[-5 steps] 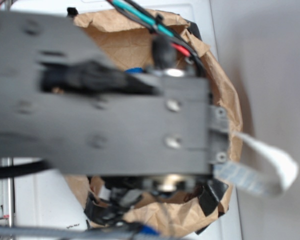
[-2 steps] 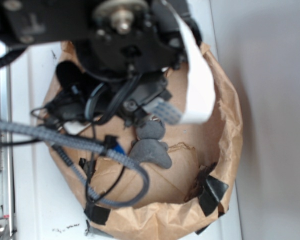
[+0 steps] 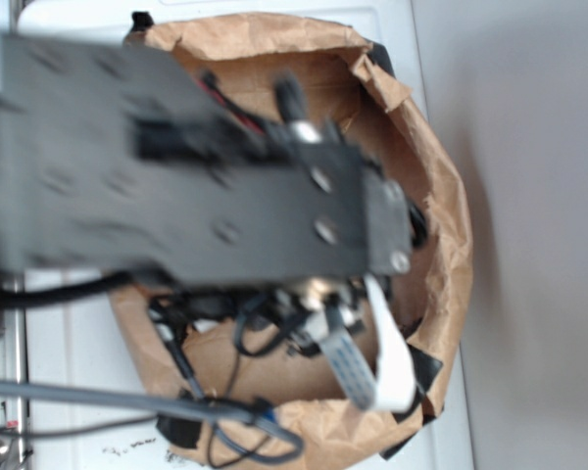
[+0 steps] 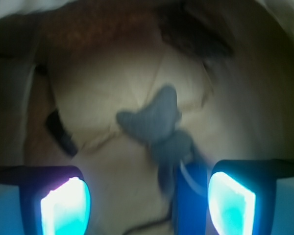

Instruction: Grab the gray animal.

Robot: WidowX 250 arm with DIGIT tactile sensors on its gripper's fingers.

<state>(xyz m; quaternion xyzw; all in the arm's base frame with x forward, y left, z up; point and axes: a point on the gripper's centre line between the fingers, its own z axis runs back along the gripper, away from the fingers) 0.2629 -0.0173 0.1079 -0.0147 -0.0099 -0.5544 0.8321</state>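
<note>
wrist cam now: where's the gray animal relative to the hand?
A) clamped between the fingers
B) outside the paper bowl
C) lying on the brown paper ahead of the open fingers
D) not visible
C: in the wrist view the gray animal lies on the brown paper beyond the hand, whose lit fingers stand apart with nothing clamped between them.
</note>
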